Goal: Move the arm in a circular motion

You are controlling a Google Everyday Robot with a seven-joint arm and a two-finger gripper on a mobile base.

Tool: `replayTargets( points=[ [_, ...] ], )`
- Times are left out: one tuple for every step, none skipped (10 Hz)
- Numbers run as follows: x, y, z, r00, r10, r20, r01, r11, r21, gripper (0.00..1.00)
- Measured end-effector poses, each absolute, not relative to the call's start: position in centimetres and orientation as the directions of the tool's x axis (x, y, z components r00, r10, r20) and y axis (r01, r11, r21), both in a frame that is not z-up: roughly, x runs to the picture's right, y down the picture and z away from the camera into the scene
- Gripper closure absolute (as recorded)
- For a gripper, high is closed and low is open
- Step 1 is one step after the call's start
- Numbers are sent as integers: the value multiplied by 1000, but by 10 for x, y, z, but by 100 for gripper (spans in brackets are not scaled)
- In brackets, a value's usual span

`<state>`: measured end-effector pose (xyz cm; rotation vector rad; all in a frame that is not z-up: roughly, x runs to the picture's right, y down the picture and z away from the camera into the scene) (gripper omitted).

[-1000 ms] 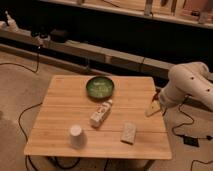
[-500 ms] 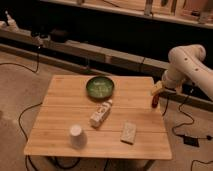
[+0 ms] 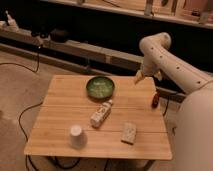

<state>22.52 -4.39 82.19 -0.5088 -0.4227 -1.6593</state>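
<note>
The arm (image 3: 167,60) is cream-white with thick rounded segments and small dark dots. It reaches in from the right, bends high at an elbow, and comes down to a small tan gripper (image 3: 138,77). The gripper hangs over the far right part of the wooden table (image 3: 60,120), just right of a green bowl (image 3: 100,86) and apart from it. Nothing shows in the gripper.
On the table lie a light bottle on its side (image 3: 101,113), a white cup (image 3: 76,135) at the front left, a pale packet (image 3: 129,132) and a small reddish object (image 3: 155,99) at the right edge. Cables trail on the floor at left; a dark shelf runs behind.
The arm's tip has swung from the table's right edge back toward the far right corner, nearer the bowl. The reddish object now shows uncovered. Table items have not moved.
</note>
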Motion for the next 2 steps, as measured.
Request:
replayTargets(
  points=[
    [190, -46, 821, -174, -828, 534, 984, -172, 55, 20],
    [141, -40, 814, -251, -824, 508, 967, -198, 158, 20]
  ],
)
